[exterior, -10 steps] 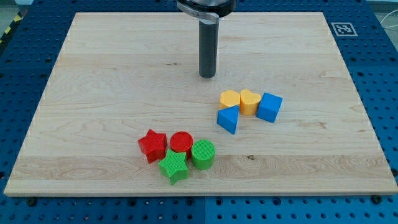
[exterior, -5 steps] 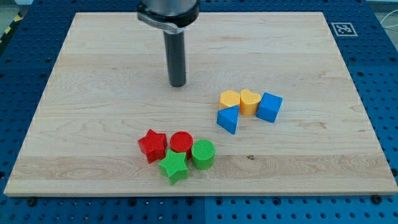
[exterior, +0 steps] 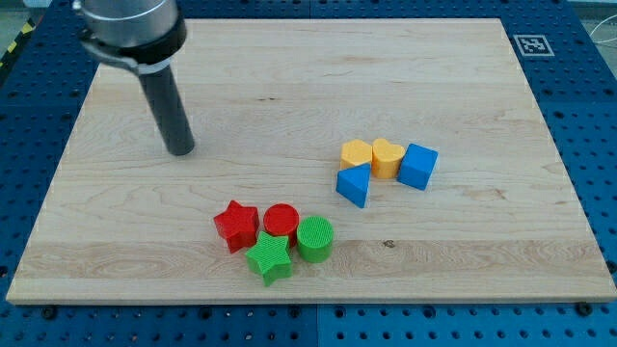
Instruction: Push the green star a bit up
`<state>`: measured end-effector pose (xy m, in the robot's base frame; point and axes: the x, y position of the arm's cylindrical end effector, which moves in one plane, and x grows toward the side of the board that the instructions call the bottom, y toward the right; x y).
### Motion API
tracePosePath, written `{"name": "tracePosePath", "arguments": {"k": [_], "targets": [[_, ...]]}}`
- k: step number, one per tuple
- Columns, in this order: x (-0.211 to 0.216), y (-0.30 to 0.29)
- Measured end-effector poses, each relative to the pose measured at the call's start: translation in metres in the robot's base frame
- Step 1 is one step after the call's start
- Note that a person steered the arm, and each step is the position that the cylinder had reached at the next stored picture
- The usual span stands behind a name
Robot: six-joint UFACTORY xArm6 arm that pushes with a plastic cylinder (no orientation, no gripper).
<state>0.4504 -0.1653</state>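
Note:
The green star point(exterior: 269, 258) lies near the view's bottom, left of centre, on the wooden board point(exterior: 463, 77). It touches the red star point(exterior: 236, 226) at its upper left, the red cylinder point(exterior: 281, 222) above it and the green cylinder point(exterior: 314, 238) at its right. My tip point(exterior: 180, 149) is on the board well above and to the left of this cluster, apart from every block.
A second cluster sits right of centre: a yellow hexagon-like block point(exterior: 356, 154), a yellow heart point(exterior: 388, 157), a blue cube point(exterior: 417, 166) and a blue triangle-like block point(exterior: 354, 184). A printed marker point(exterior: 532, 44) is at the board's top right corner.
My tip has moved leftward and a little downward across the board, from above the centre to the upper left area. No block has moved.

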Motion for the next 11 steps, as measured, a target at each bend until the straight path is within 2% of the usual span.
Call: {"name": "tracePosePath", "arguments": {"k": [2, 4, 5, 6, 8, 9, 11], "targets": [[0.045, -0.028], [0.110, -0.032], [0.144, -0.026], [0.166, 0.006], [0.168, 0.048], [0.168, 0.088], [0.167, 0.100]]}}
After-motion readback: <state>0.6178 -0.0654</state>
